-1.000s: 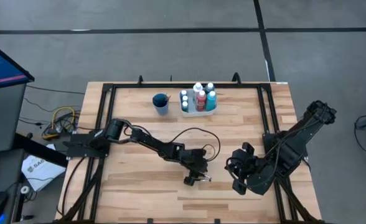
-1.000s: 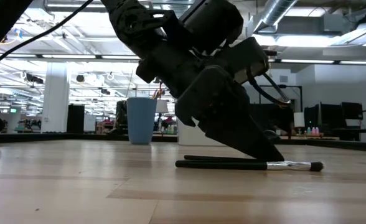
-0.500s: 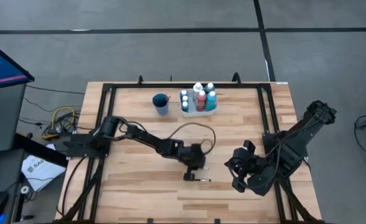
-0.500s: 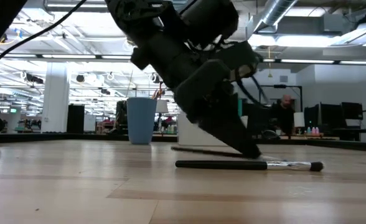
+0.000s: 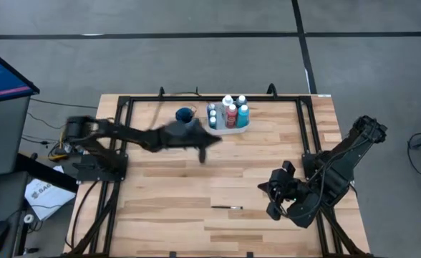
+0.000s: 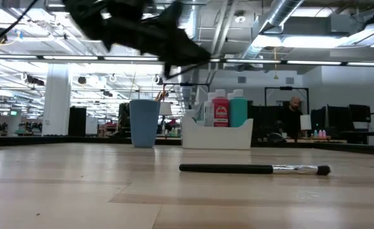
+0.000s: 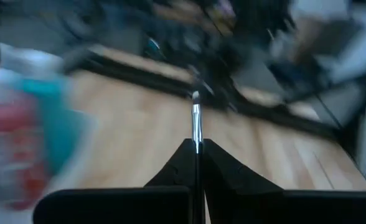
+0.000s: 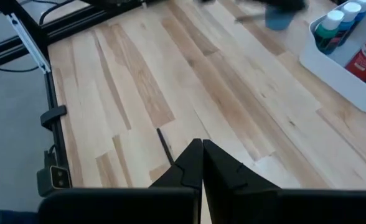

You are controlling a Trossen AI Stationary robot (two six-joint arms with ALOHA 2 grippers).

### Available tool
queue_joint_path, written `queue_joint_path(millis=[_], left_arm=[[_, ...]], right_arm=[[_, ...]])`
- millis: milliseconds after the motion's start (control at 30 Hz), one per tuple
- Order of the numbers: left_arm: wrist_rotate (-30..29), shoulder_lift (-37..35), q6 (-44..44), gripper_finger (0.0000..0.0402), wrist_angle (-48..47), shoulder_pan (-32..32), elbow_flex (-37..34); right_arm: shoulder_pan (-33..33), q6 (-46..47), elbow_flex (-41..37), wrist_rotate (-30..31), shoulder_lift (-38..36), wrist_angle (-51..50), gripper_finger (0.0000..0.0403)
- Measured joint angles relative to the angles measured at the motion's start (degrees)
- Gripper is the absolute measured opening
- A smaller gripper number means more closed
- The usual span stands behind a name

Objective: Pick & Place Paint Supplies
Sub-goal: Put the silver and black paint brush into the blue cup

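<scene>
My left gripper (image 5: pixel 205 145), blurred by its own motion, hangs above the table just in front of the blue cup (image 5: pixel 185 116) and is shut on a thin paintbrush (image 7: pixel 196 115). A second dark-handled paintbrush (image 5: pixel 226 208) lies flat on the wood near the table's near edge. The white tray (image 5: pixel 227 129) next to the cup holds several white-capped paint bottles (image 5: pixel 230 113). My right gripper (image 5: pixel 276 195) hovers shut and holding nothing, right of the lying brush. My left gripper pinches the paintbrush between its two shut fingers, just behind the metal ferrule (image 7: pixel 197 142). The brush lies along the fingers, its bristle tip (image 7: pixel 195 96) sticking out ahead of them. Its handle is hidden behind the fingers. It is lifted clear of the table.
A black metal frame (image 5: pixel 124 107) runs round the wooden tabletop. In the low view the cup (image 6: pixel 144 123) and tray (image 6: pixel 217 135) stand at the far side, behind the lying brush (image 6: pixel 250 168). Bare wood lies between them. A person shows far off in the room.
My left gripper shut on one of two brushes lying near the table's near edge. It lifted that brush clear and swung fast up and toward the far edge, toward the blue cup. It tipped from pointing down to nearly level. The other brush stayed where it lay.
</scene>
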Motion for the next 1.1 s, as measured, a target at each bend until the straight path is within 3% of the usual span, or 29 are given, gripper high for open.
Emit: queue_joint_path(millis=[200, 367, 567, 733, 1100], left_arm=[[-3.98, -16.07, -0.24, 0.0001, 10.92, 9.62, -12.86], [-4.22, -21.33, -0.02, 0.0001, 17.52, 18.03, -18.12], [-2.02, -17.84, -2.98, 0.0001, 32.72, 23.94, -22.87], [-1.87, -11.71, -4.17, 0.0001, 41.40, 24.64, -24.84], [-1.55, -0.83, -1.50, 0.0003, 47.57, 25.78, -24.59]], right_arm=[[-0.92, -0.49, 0.00, 1.48, 0.00, -0.08, 0.0000], [-2.30, -1.11, 0.00, 1.53, 0.02, -0.21, 0.0000], [-3.23, -1.11, 0.00, 1.52, 0.02, -0.27, 0.0000], [-3.23, -1.11, 0.00, 1.52, 0.02, -0.79, 0.0000], [-3.23, -1.07, 0.00, 1.66, 0.02, -1.83, 0.0000]])
